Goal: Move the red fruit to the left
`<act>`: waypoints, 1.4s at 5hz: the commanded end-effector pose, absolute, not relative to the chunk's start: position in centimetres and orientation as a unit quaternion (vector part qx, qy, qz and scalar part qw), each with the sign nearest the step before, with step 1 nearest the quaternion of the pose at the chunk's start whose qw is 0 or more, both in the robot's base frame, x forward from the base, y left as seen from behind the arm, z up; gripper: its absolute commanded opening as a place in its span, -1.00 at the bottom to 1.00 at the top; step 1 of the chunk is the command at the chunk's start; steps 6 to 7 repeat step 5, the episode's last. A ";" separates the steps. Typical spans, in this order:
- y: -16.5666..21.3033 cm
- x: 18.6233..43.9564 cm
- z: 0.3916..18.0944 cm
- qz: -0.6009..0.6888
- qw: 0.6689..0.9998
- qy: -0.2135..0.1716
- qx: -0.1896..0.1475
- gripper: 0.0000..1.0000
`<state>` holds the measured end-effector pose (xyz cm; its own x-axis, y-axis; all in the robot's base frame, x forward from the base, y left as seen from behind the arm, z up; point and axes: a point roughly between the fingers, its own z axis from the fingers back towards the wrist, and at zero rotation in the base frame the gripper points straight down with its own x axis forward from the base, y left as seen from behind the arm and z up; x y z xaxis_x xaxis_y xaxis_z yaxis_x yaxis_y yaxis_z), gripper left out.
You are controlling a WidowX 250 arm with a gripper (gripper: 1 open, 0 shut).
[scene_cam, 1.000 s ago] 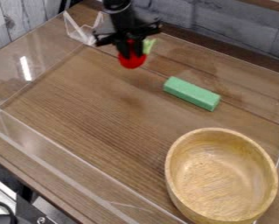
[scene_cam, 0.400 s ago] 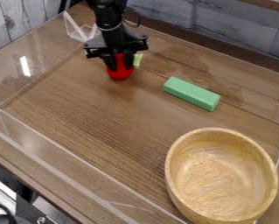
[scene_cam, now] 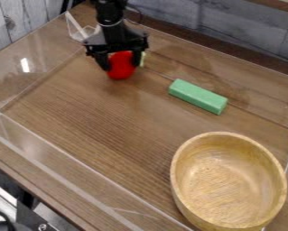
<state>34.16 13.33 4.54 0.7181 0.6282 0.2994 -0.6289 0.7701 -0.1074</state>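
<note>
At the counter's (scene_cam: 110, 135) far side, the gripper (scene_cam: 121, 53) points down, fingers now spread wider than before around the red fruit (scene_cam: 121, 65), which sits between them, well left of the green block (scene_cam: 198, 97).

green rectangular block (scene_cam: 198, 97) lying at an angle, round wooden bowl (scene_cam: 228, 183) near it, wooden tabletop (scene_cam: 104, 133)

Bare surface (scene_cam: 104, 117) spans the middle and lower left of the frame. At right, 2 obstacles stand: the green rectangular block (scene_cam: 198, 97) and, below it, the wooden bowl (scene_cam: 228, 182).
</note>
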 end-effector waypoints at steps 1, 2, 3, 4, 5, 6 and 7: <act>15.0 34.7 6.4 0.348 0.920 -0.180 0.002 1.00; 14.5 34.8 6.4 0.345 0.922 -0.173 0.002 1.00; 13.7 34.8 6.5 0.341 0.925 -0.169 0.000 -1.00; 13.1 34.3 7.1 0.348 0.924 -0.161 -0.002 -1.00; 12.9 33.8 7.6 0.361 0.920 -0.150 -0.001 1.00; 12.9 33.8 7.6 0.361 0.920 -0.150 -0.001 1.00; 12.9 33.8 7.6 0.361 0.920 -0.150 -0.001 1.00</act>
